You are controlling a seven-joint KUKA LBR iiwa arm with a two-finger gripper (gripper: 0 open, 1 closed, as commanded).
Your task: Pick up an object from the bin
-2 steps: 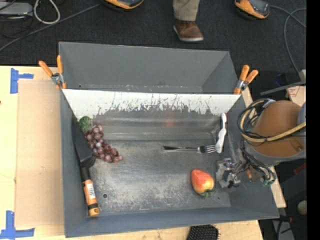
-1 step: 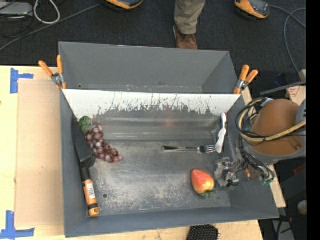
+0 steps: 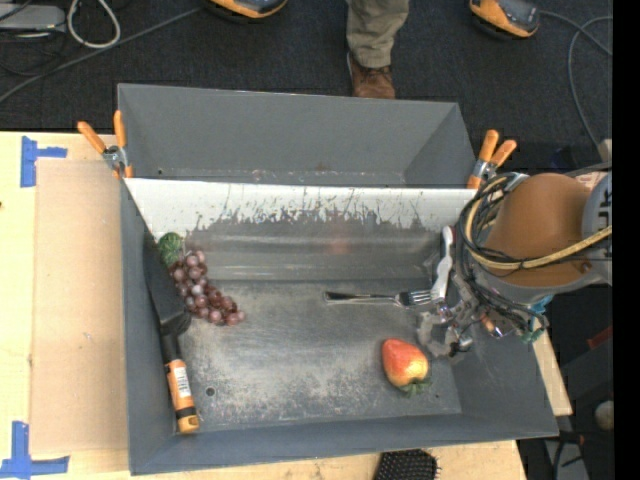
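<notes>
— What's in there, from your side?

— Biggest first: the grey metal bin, mostly bare floor. Along its left wall lies a long black tool with an orange end. Beyond it, toward the back-left corner, is a bunch of dark purple grapes with a green leaf. A thin silver metal fork lies mid-floor, tines toward the right wall. Smallest is a round red-and-yellow fruit, near the front-right corner.

— And the claw?

— My claw hangs by the right wall, between the fork's tines and the fruit, just beside both. Spread or pressed together, I can't tell from here.

— Which would you take?

— The fruit. I'd judge it light and fairly firm, but smooth and rounded, so it could roll or squirt out. I'd close across its widest middle, from above. The fork is stiff but lies flat, so it would be hard to get under.
</notes>
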